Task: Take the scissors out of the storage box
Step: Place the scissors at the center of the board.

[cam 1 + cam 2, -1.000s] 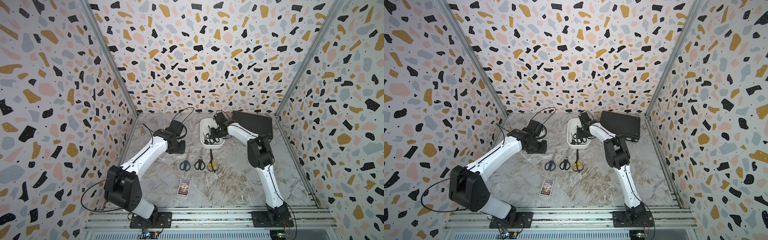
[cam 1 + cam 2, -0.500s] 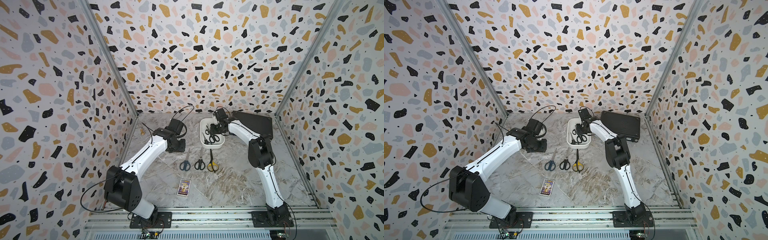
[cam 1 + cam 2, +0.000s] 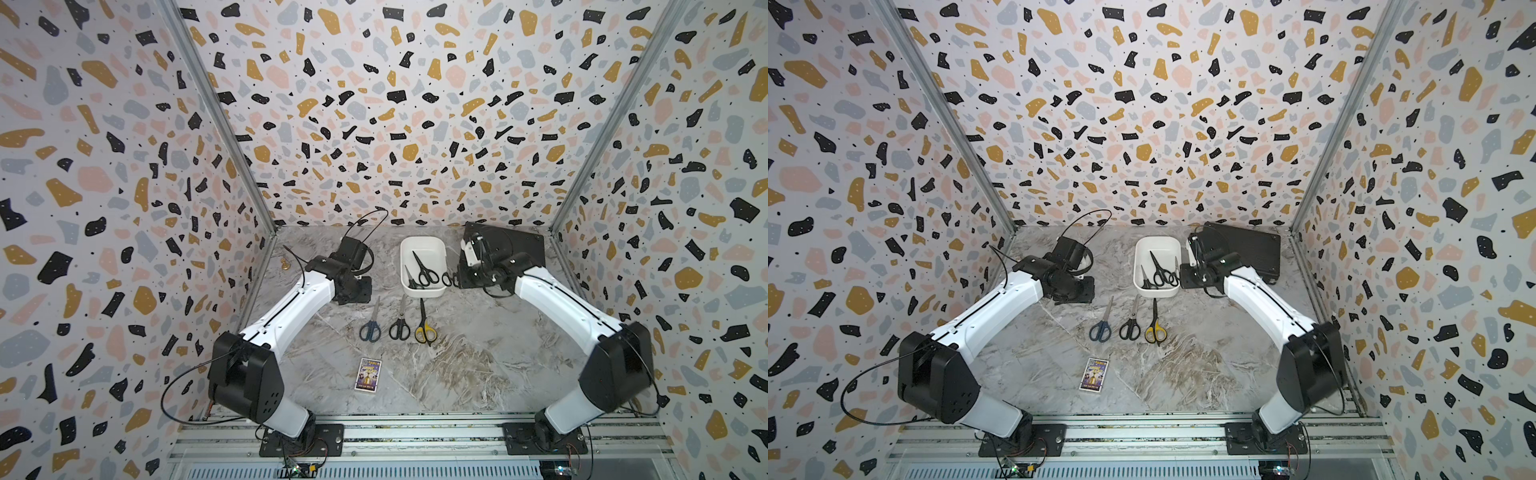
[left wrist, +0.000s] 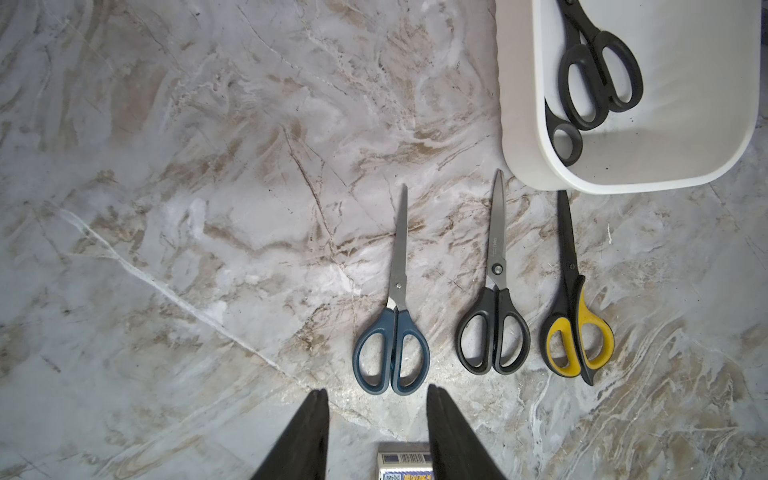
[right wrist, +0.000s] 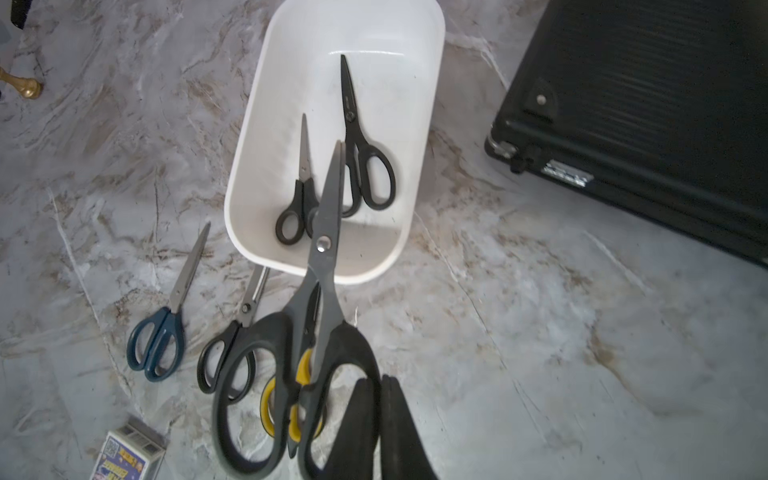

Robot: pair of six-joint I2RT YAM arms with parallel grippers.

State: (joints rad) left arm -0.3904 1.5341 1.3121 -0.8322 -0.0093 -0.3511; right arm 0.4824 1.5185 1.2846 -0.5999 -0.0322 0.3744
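The white storage box (image 3: 428, 246) stands at the back middle in both top views. Two black-handled scissors (image 5: 365, 166) lie inside it. My right gripper (image 5: 374, 380) is shut on one handle loop of a large black pair of scissors (image 5: 322, 245). This pair hangs just right of the box (image 3: 447, 278), blades over the box's near wall. Blue (image 3: 371, 326), black (image 3: 400, 324) and yellow-and-black (image 3: 424, 328) scissors lie in a row on the table in front of the box. My left gripper (image 4: 378, 395) is open and empty, hovering left of the box, near the blue handles.
A flat black case (image 3: 515, 249) lies right behind the right gripper at the back right. A small card box (image 3: 368, 374) sits in front of the row of scissors. A little gold piece (image 3: 284, 266) stands by the left wall.
The right gripper has come up out of the box and moved right with the large black scissors in it. The left arm has not moved.
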